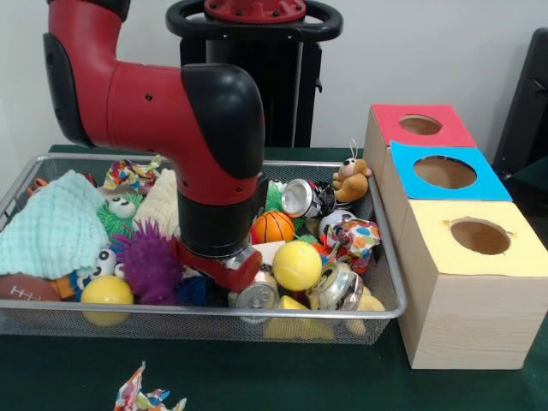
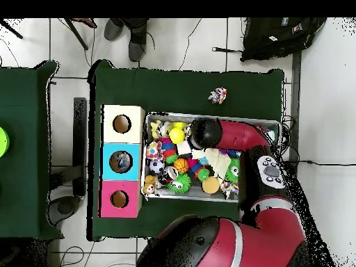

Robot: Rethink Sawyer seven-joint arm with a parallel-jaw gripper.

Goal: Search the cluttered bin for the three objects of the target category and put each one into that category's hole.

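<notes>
Green table (image 1: 51,377) | wire bin (image 1: 385,257) cluttered | claw (image 1: 231,265) buried in toys, state unclear | no legible writing

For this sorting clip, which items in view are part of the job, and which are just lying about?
Part of the job:
wire bin of mixed clutter
red-topped box, blue-topped box, yellow-topped box, each with a hole
gripper, down in the bin

Just lying about:
crumpled wrapper on the table
black backpack on the floor
</notes>
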